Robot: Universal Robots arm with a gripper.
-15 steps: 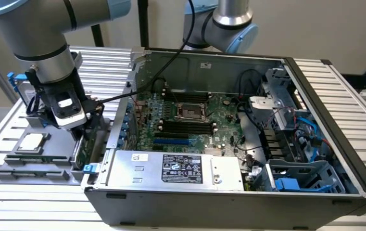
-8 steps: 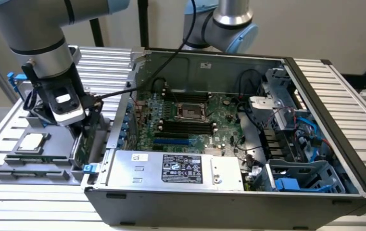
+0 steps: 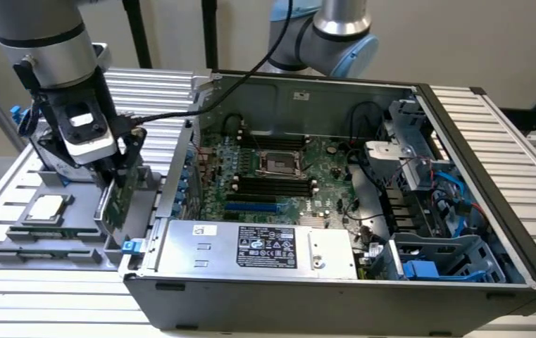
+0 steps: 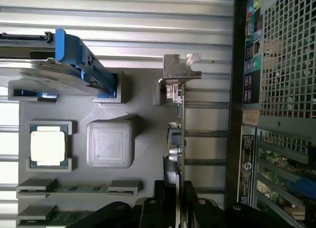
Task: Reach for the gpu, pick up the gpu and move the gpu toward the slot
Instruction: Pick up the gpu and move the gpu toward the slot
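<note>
The gpu (image 3: 117, 201), a thin green card, stands on edge in the grey parts tray (image 3: 23, 248) at the exterior view's left, just outside the open computer case (image 3: 493, 232). In the wrist view I see the gpu (image 4: 177, 119) edge-on, its silver end bracket (image 4: 178, 70) at the far end. My gripper (image 3: 119, 172) has come down over the card's upper edge. In the wrist view the gripper (image 4: 177, 206) has one black finger against each face of the card, shut on it. A blue expansion slot (image 3: 248, 208) lies on the motherboard inside the case.
On the tray (image 4: 143, 154) also sit a square silver processor chip (image 4: 48, 145) and a hard drive with blue rails (image 4: 74, 60). The case's rear wall (image 4: 276, 90) stands close beside the card. A second arm's base (image 3: 329, 35) rises behind the case.
</note>
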